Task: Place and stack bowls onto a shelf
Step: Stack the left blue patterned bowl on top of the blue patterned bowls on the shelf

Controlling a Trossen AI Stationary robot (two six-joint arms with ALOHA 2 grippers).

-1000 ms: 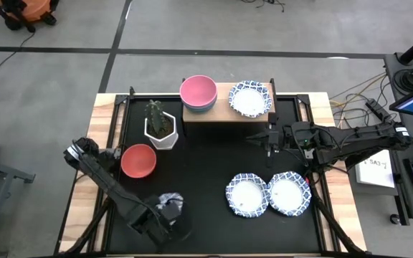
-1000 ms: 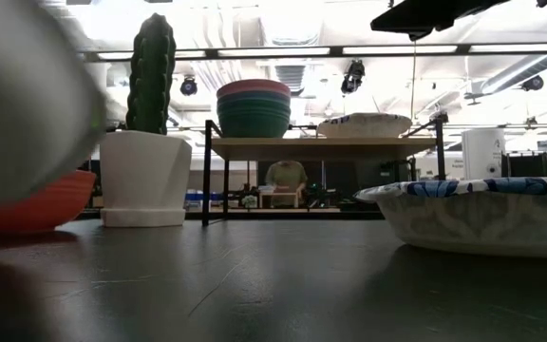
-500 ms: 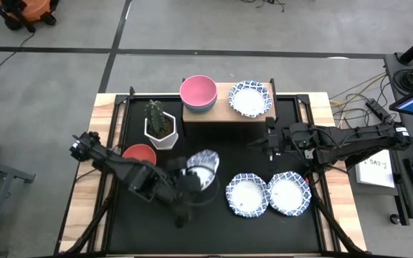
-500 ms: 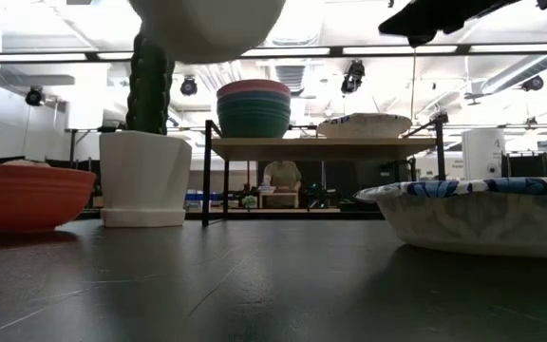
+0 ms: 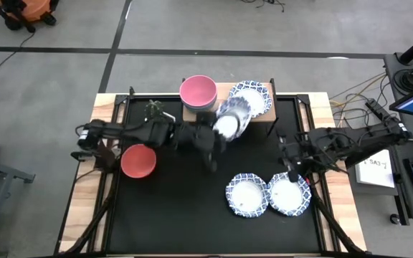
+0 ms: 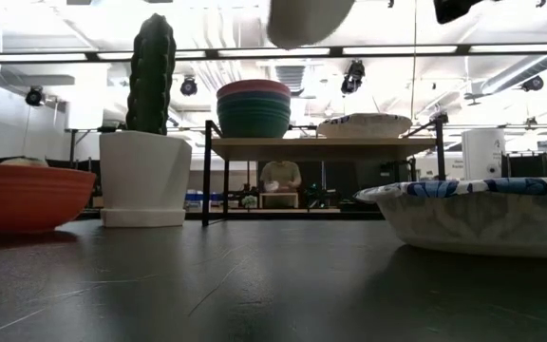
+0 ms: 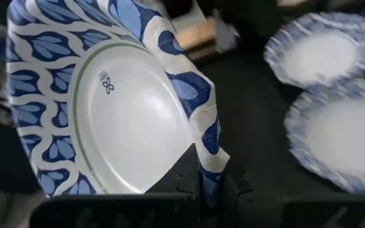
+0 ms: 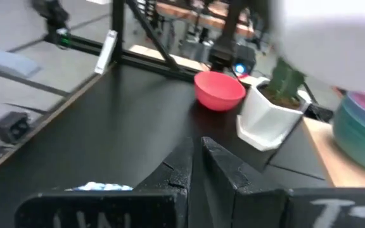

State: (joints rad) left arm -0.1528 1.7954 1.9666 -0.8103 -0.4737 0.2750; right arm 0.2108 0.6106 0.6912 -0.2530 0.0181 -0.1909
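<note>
A: From the high view, we found the left gripper (image 5: 217, 127) pinching a patterned bowl (image 5: 229, 118) by its rim, tilted, just before the shelf (image 5: 224, 112). On the shelf: one patterned bowl (image 5: 253, 97), the pink stack (image 5: 197, 92).

B: Left wrist view: we judged the held bowl (image 7: 113, 107) light, thin, bendable; rim grip suits. Two more (image 5: 268, 194) lay well before the shelf, the red bowl (image 5: 138, 160) apart. Right gripper (image 5: 290, 166) was pressed together, empty.
</note>
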